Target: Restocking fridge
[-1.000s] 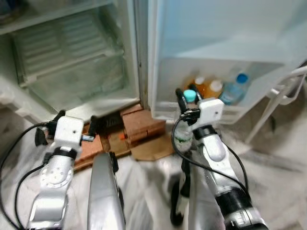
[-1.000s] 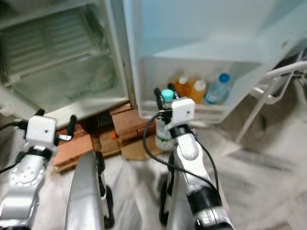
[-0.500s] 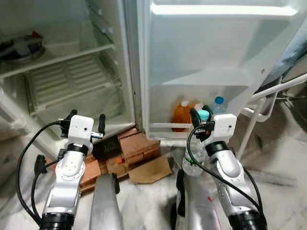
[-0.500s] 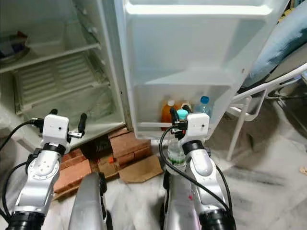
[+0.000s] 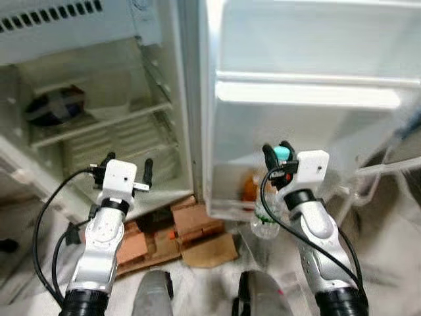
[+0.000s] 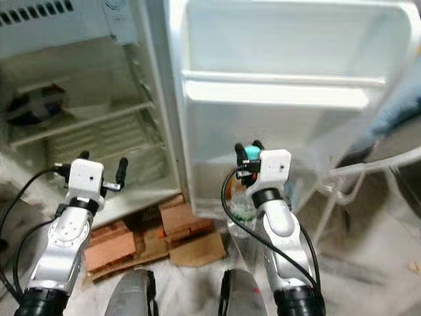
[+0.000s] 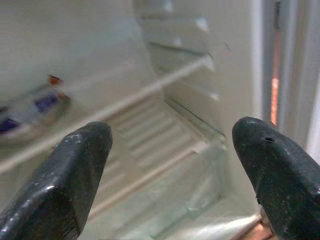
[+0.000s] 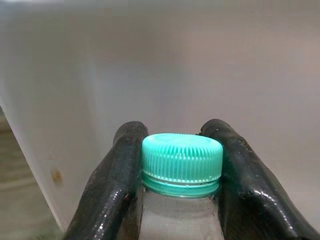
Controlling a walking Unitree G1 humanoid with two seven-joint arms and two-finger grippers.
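While left gripper (image 7: 170, 175) gapes, right gripper (image 8: 181, 150) clamps clear plastic bottle (image 8: 181, 165) with ribbed teal cap

Fridge (image 5: 99, 39) open, door (image 5: 309, 59) swung wide. Lower shelf (image 5: 125, 141) inside bare, open gap ahead of left gripper (image 5: 126, 166), fingers spread. Upper shelf partly taken by dark bowl (image 5: 56, 105) at far left; room beside it. Door's bottom rack already crowded: orange bottle (image 5: 251, 187) just behind bottle (image 5: 266, 214) clamped in right gripper (image 5: 276, 153). Door's middle ledge (image 5: 306, 95) looks free. Bricks (image 5: 191, 220) and cardboard (image 5: 210, 249) clutter floor under fridge.
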